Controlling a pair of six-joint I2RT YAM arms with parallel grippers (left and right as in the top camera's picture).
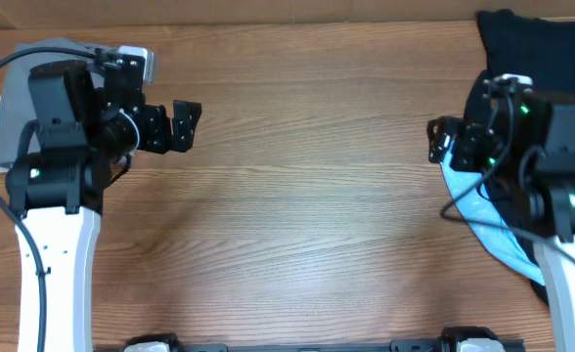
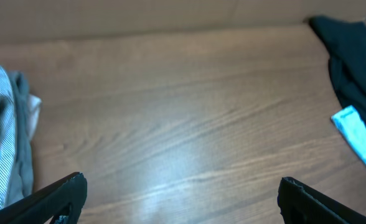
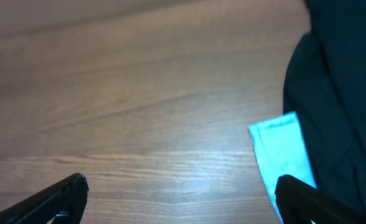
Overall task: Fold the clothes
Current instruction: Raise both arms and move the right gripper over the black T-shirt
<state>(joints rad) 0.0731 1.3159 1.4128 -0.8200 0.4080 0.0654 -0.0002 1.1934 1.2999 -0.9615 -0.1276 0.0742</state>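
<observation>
Left gripper (image 1: 192, 125): fingers spread wide, holding nothing, over the table (image 1: 307, 215). Right gripper (image 1: 434, 140): likewise spread and empty. Black garment (image 1: 527, 44) lies at 2 o'clock, light-blue tee (image 1: 483, 220) at 3 o'clock under the right arm, both unfolded — grey garment (image 1: 9, 117) at 10 o'clock.

Count-wise: two grippers (left gripper (image 1: 188, 125), right gripper (image 1: 434, 142)), one counter (image 1: 307, 196), one grey garment (image 1: 9, 108), one light-blue tee (image 1: 478, 210), plus black clothing (image 1: 527, 39) that could be one piece or two, can't tell.
</observation>
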